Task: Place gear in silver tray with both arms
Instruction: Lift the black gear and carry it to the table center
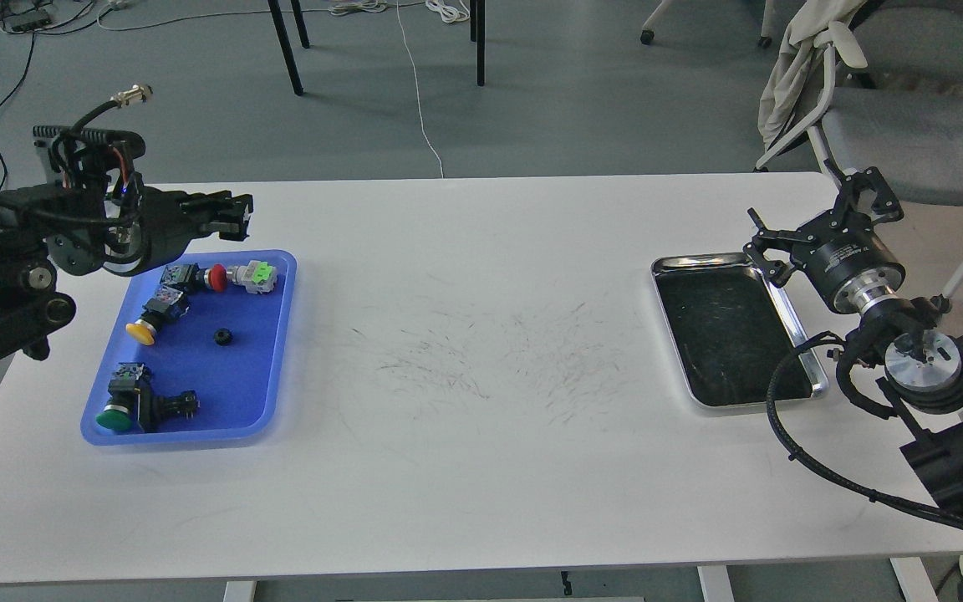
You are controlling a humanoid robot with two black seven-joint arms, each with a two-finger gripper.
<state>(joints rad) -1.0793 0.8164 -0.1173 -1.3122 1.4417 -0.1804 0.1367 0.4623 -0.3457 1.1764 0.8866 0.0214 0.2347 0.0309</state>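
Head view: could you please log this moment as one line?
gear: in blue tray | silver tray: empty | left end effector: above blue tray

- On my table a plastic tray lies at the left, the silver tray at the right, well apart.
- In the plastic tray, push-buttons lie along the far and left sides, the gear near its middle.
- My left gripper hangs over the plastic tray's far edge.
- My right gripper hangs at the silver tray's far right corner.
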